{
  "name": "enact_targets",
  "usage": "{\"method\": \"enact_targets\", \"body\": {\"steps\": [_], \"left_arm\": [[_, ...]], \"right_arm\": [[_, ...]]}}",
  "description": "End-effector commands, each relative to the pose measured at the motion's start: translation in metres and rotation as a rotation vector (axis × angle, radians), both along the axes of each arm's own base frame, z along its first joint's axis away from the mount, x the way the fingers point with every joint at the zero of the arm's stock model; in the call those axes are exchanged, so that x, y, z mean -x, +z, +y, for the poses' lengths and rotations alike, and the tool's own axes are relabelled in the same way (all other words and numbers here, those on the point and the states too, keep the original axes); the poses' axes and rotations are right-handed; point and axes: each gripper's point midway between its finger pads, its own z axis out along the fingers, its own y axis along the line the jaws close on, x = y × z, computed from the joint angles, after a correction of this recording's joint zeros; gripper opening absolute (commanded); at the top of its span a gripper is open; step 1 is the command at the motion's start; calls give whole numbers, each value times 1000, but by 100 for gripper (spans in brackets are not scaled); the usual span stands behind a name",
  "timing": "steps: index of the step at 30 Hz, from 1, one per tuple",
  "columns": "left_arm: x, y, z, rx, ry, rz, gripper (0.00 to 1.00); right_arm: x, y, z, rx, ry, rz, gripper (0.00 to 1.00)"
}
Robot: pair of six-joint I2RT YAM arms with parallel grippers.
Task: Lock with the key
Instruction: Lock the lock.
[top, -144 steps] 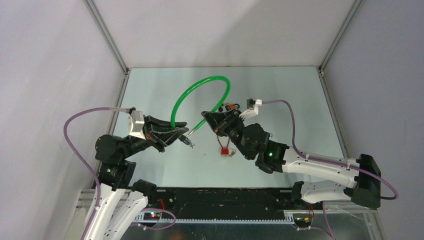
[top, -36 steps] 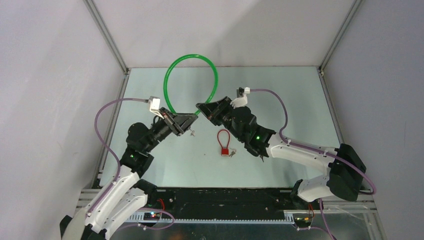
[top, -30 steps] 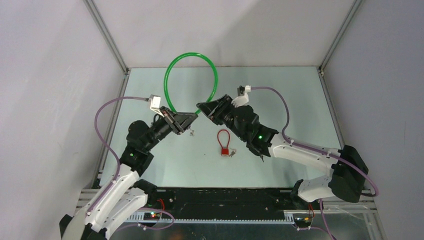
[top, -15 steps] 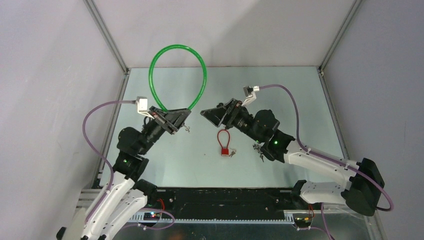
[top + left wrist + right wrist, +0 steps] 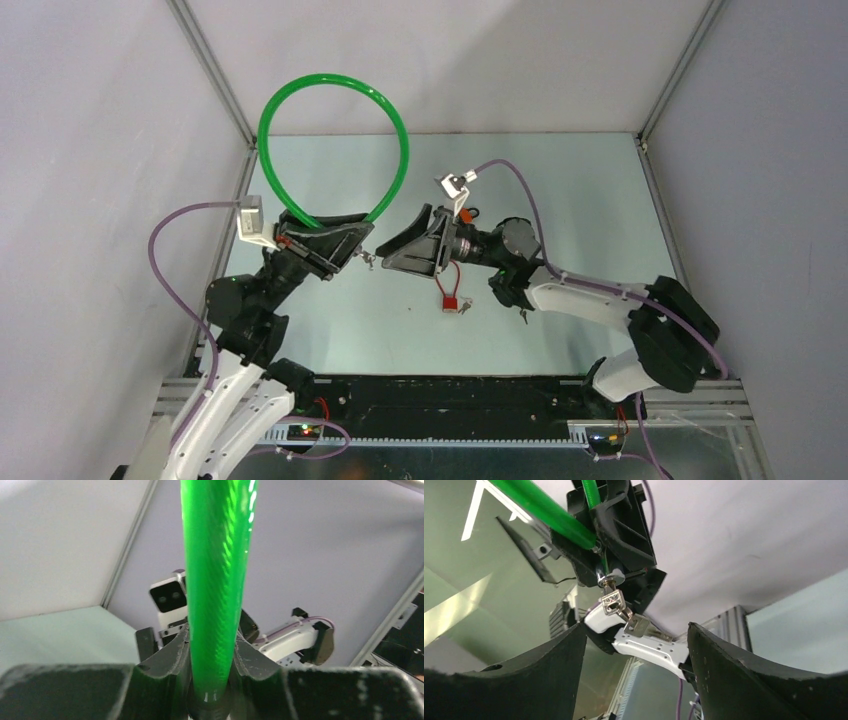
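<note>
My left gripper (image 5: 362, 238) is shut on the dark lock body of a green cable lock (image 5: 330, 85), whose loop stands high above the back left of the table. In the left wrist view the green cable (image 5: 217, 580) rises straight up between the left fingers (image 5: 172, 657). A key (image 5: 613, 602) sits in the lock's end (image 5: 606, 574), and a second key (image 5: 636, 625) dangles from it on a ring. My right gripper (image 5: 636, 630) is open, its jaws wide on either side just below the keys without touching them. From above, the keys (image 5: 369, 261) hang just left of the right gripper (image 5: 392, 256).
A small red padlock (image 5: 450, 298) with its own keys lies on the table under the right wrist. Metal frame posts (image 5: 215, 75) and grey walls enclose the table (image 5: 580, 200). Purple cables loop off both wrists.
The right gripper has let go of the green lock's end, opened wide and swung toward the hanging keys. The left arm has raised the lock, and the loop now stands higher.
</note>
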Motion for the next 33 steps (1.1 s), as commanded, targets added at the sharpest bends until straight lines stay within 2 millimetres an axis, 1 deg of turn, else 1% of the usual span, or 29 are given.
{"method": "enact_targets", "body": {"steps": [1,2,3,7,10,12,17,19,21,23,25,26,27,29,30,31,32,33], "left_arm": [[38,50,6,80,-74,-177,0],[38,50,6,82,-76,-179,0],[39,50,6,83,-77,-180,0],[40,51,6,85,-83,-183,0],[38,49,5,84,-83,-178,0],[37,48,5,84,-80,-175,0],[33,44,4,79,-79,-163,0],[32,43,3,79,-78,-159,0],[31,42,3,79,-76,-155,0],[30,41,3,78,-73,-153,0],[28,40,3,78,-70,-148,0],[28,39,3,78,-70,-146,0],[27,39,3,78,-68,-145,0],[26,37,3,79,-58,-142,0],[24,37,5,82,-45,-142,0],[24,37,5,84,-41,-141,0],[21,36,6,88,-30,-130,0],[20,35,6,87,-26,-128,0]], "right_arm": [[28,45,-7,-182,184,-115,75],[30,49,-7,-195,207,-99,74],[30,47,-4,-203,218,-98,72],[32,52,1,-223,226,-94,66],[35,55,4,-227,229,-105,55],[37,55,6,-226,233,-106,51],[39,57,10,-226,229,-111,48],[40,57,12,-215,226,-114,42],[39,54,15,-192,220,-110,34],[37,52,17,-176,210,-106,29],[35,50,19,-162,199,-99,19],[34,50,20,-160,192,-96,17],[32,48,21,-148,186,-92,13],[30,44,24,-126,172,-88,7],[28,43,24,-120,159,-97,6],[25,38,26,-92,152,-82,5],[22,36,26,-79,133,-103,4],[18,28,28,-35,123,-86,2]]}}
